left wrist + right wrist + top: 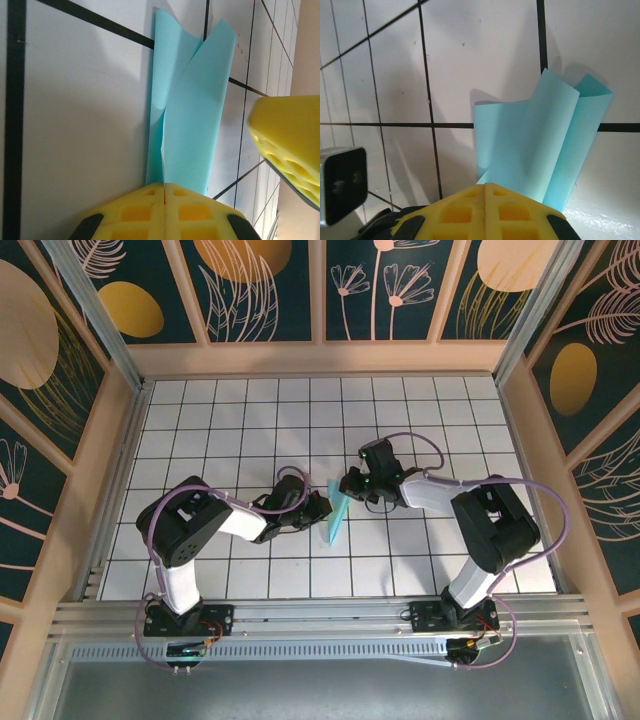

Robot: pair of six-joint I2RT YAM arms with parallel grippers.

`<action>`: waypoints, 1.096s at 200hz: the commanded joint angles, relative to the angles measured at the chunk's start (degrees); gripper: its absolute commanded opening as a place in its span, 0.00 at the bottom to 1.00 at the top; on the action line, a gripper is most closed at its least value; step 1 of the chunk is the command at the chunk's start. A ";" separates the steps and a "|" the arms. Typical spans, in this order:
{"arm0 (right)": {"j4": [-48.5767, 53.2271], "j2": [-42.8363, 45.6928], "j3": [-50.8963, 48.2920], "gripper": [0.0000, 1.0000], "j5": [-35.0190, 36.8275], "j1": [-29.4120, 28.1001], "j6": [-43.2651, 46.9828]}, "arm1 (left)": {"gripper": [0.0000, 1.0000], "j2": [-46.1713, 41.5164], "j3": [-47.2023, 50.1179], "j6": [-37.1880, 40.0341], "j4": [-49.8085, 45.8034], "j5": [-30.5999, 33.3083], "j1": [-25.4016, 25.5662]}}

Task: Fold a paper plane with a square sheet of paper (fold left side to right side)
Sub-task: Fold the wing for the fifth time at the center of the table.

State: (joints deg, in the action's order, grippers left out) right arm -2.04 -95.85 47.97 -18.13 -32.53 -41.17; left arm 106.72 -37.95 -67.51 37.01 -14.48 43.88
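Judged light, floppy and crease-prone, the thin turquoise-blue sheet of paper [192, 120] is best held at its edges, where the left gripper [164, 189] and right gripper [485, 186] are clamped.

Part of paper's left edge hidden behind left claw [164, 186]; folds too small overhead.

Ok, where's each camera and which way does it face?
Top external: above and behind the bases, looking down on the table; both arms show, left gripper and right gripper at the paper.
Left wrist: on the left arm, looking past its shut fingers at the paper.
Right wrist: on the right arm, past its shut fingers at the paper.
Shared: the paper, in all three.
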 commanded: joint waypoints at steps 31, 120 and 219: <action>3.31 -3.06 1.69 0.00 1.42 -1.03 1.74 | 0.00 1.81 1.03 1.84 -8.80 5.21 -0.81; 4.57 -3.61 1.04 0.00 2.92 -1.26 1.49 | 0.00 2.92 1.04 1.31 -8.14 4.81 -0.81; 2.95 -3.03 -3.08 0.00 4.31 -1.29 0.05 | 0.00 4.10 0.95 0.94 -6.49 3.47 -0.79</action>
State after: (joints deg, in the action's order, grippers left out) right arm 0.69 -98.43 46.81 -15.90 -33.32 -40.82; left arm 107.00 -38.06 -67.55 37.28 -14.79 43.88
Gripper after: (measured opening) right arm 0.049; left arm 0.043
